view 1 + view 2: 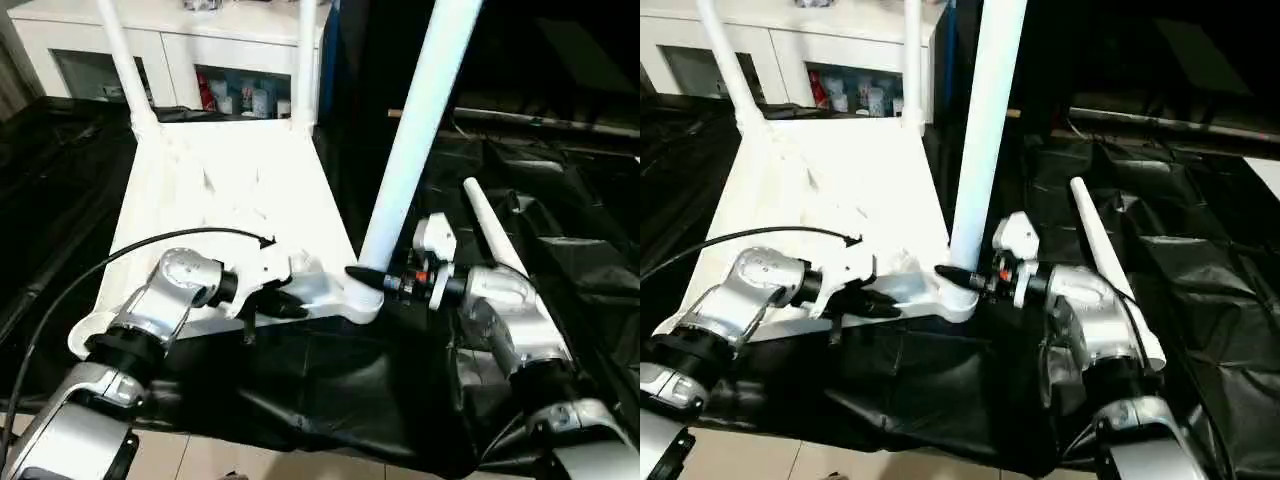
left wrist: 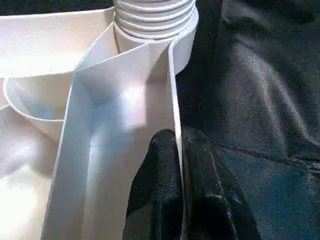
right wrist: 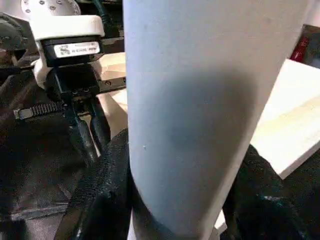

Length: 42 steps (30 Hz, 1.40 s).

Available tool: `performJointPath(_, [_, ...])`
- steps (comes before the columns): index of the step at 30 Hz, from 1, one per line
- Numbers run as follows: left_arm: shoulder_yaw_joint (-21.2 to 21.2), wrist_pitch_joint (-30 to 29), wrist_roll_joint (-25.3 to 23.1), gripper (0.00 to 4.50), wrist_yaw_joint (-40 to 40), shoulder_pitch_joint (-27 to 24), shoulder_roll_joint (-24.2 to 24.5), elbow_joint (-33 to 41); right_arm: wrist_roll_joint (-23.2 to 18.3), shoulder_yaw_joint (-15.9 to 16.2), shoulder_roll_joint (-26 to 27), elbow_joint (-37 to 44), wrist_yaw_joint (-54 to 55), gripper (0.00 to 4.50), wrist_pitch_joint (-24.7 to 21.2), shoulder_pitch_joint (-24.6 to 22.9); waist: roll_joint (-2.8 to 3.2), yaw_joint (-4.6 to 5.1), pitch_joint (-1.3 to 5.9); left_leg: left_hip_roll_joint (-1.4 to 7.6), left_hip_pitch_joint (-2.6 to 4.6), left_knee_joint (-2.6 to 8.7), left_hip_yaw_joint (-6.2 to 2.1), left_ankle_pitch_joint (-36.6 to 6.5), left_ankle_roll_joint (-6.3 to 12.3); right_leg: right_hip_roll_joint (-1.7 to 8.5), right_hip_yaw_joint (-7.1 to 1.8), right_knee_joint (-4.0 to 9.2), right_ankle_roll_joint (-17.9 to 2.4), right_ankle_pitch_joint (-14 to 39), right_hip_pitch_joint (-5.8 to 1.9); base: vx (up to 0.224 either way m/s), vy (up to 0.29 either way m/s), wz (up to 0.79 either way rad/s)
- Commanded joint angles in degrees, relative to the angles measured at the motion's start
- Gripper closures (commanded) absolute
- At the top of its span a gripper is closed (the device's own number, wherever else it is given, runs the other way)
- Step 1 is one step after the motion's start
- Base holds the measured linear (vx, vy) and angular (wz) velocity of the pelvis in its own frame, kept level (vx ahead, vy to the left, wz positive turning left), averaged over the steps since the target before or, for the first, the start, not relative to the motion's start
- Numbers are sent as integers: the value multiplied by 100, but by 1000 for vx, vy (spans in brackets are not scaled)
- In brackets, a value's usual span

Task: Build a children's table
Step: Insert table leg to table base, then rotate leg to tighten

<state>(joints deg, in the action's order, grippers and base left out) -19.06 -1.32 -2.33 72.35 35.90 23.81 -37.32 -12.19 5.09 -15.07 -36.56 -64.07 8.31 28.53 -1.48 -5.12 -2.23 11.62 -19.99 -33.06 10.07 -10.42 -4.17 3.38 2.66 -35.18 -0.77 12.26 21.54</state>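
Observation:
The white table top (image 1: pixel 230 190) lies upside down on a black sheet. Two legs (image 1: pixel 125 60) (image 1: pixel 305 60) stand in its far corner sockets. A third leg (image 1: pixel 415 130) stands tilted in the near right corner socket (image 1: pixel 362 300), and my right gripper (image 1: pixel 365 275) is shut around its base, black fingers (image 3: pixel 100 190) on either side of the tube. My left gripper (image 1: pixel 290 300) is shut on the top's thin near rim (image 2: pixel 172 100) just left of that socket, its fingertips (image 2: pixel 160 200) pinching the wall. A fourth leg (image 1: pixel 490 230) lies loose on the sheet beside my right forearm.
A white cabinet (image 1: pixel 200 50) with shelves stands behind the table top. The black sheet (image 1: pixel 330 390) covers the floor all round, with pale floor tiles (image 1: pixel 250 460) at the near edge. A black cable (image 1: pixel 130 250) arcs over my left forearm.

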Motion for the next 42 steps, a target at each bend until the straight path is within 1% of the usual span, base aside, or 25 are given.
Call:
performJointPath(1, [-247,277,247,450,793,19,-92,548,611,482,-88,-533,80,264,-224,-462,118,6,261,219,63,465,-66,-1698,-55,451,-262,447,-1323,930,-158,0,0,0])
performJointPath(4, [-190,89,223,450,604,19,-132,510,645,388,4,-646,365,264,-302,-405,101,18,269,211,51,457,-53,-1537,-15,440,-252,412,-1404,586,-172,0,0,0])
performJointPath(5, [-148,50,86,450,254,83,-209,322,706,298,74,-854,802,264,-361,-282,30,17,258,206,49,458,-43,-1573,7,443,-250,436,-1393,706,-172,0,0,0])
performJointPath(6, [-86,-49,-32,450,-133,159,-308,123,779,209,145,-1110,1301,264,-434,-136,58,23,238,201,51,479,-53,-1654,-33,457,-255,447,-1360,992,-153,0,0,0])
performJointPath(7, [-86,-49,-32,450,-133,159,-308,123,779,209,145,-1110,1301,264,-434,-136,76,34,202,198,87,493,-68,-1975,-125,477,-251,512,-1262,1638,-111,0,0,0])
performJointPath(8, [7,-239,-81,450,-522,248,-430,-79,821,112,229,-1426,1868,264,-531,40,73,33,187,198,108,495,-77,-2139,-152,489,-255,549,-1181,1980,-95,0,0,0])
performJointPath(9, [201,-551,-22,450,-1009,367,-631,-293,835,-25,358,-1842,2642,264,-668,296,108,64,144,196,147,506,-98,-2428,-282,500,-261,582,-1075,2495,-41,0,0,0])
performJointPath(10, [234,-612,-9,450,-1087,387,-665,-325,837,-48,379,-1908,2771,264,-691,340,92,85,132,184,146,518,-124,-2598,-323,497,-239,606,-982,2804,-52,0,0,0])
performJointPath(11, [339,-807,17,450,-1387,456,-785,-435,826,-141,457,-2116,3229,264,-771,488,92,119,132,158,193,520,-194,-2933,-387,541,-189,694,-619,3677,-43,-61,26,-17])
performJointPath(12, [339,-807,17,450,-1387,456,-785,-435,826,-141,457,-2116,3229,264,-771,488,93,148,125,156,169,525,-213,-2968,-366,545,-179,722,-557,3771,-40,-61,26,-17])
performJointPath(13, [451,-1016,23,450,-1772,527,-924,-554,770,-270,543,-2312,3697,264,-851,636,156,156,157,161,136,548,-244,-2928,-347,555,-171,724,-500,3630,-82,0,0,0])
performJointPath(15, [637,-1405,7,450,-2557,654,-1217,-786,648,-495,700,-2582,4518,264,-845,869,154,221,167,168,128,563,-240,-2923,-350,519,-151,706,-636,3170,-76,0,0,0])
performJointPath(16, [702,-1550,-16,450,-2928,703,-1364,-884,602,-579,774,-2685,4854,264,-822,962,157,223,170,169,143,560,-233,-2922,-369,504,-139,685,-698,3030,-70,0,0,0])
performJointPath(17, [767,-1695,-42,450,-3317,752,-1522,-985,557,-659,852,-2787,5195,264,-787,1057,124,199,165,132,189,511,-186,-2908,-284,497,-138,722,-761,2958,-18,0,0,0])
performJointPath(19, [828,-1812,-77,450,-3681,790,-1710,-1074,523,-711,939,-2884,5479,264,-737,1131,103,168,160,101,174,500,-151,-2741,-137,503,-151,745,-753,2956,-12,0,0,0])
performJointPath(21, [937,-1866,-87,450,-4110,851,-1946,-1159,532,-729,1025,-3000,5816,264,-674,1199,93,144,182,126,142,528,-160,-2607,-67,515,-148,719,-791,2680,-37,0,0,0])
performJointPath(22, [1003,-1923,-80,450,-4364,916,-2153,-1197,516,-749,1113,-3095,6007,264,-649,1257,81,157,182,133,114,534,-159,-2545,-77,511,-153,688,-827,2531,-50,0,0,0])
performJointPath(23, [1014,-1970,-103,450,-4559,970,-2309,-1218,557,-742,1181,-3190,6227,264,-638,1315,109,135,187,136,123,537,-156,-2521,-110,502,-149,675,-863,2346,-43,0,0,0])
performJointPath(24, [1007,-1978,-110,450,-4570,978,-2326,-1221,564,-738,1193,-3203,6243,264,-635,1326,93,129,204,132,148,525,-136,-2513,-111,496,-162,652,-915,2155,-31,0,0,0])
performJointPath(28, [893,-2050,-211,450,-4613,1042,-2337,-1318,632,-767,1319,-3392,6352,264,-587,1513,92,101,241,125,84,511,-86,-1982,31,495,-185,578,-1071,1241,-107,41,-1,3])
performJointPath(32, [908,-2036,-224,450,-4631,1092,-2329,-1396,625,-816,1322,-3475,6283,264,-521,1601,57,80,236,114,49,515,-76,-1752,135,505,-177,586,-1041,1320,-156,0,0,0])
performJointPath(36, [912,-2013,-234,450,-4623,1127,-2319,-1433,600,-879,1318,-3494,6033,264,-445,1685,61,58,220,142,67,542,-93,-1878,67,519,-171,633,-907,1832,-128,0,0,0])
performJointPath(38, [899,-2011,-236,450,-4601,1129,-2305,-1422,630,-877,1303,-3491,6001,208,-388,1724,64,59,225,153,68,552,-97,-1906,36,517,-173,627,-907,1776,-124,0,0,0])
performJointPath(41, [842,-1949,-264,450,-4470,1123,-2216,-1388,611,-896,1261,-3428,5756,185,-292,1859,72,68,229,148,63,555,-100,-1971,23,513,-171,622,-941,1723,-126,0,0,0])
performJointPath(42, [823,-1916,-278,450,-4428,1122,-2182,-1377,603,-896,1244,-3390,5669,176,-272,1889,59,60,266,152,19,547,-102,-1736,38,535,-177,594,-961,1415,-167,0,0,0])
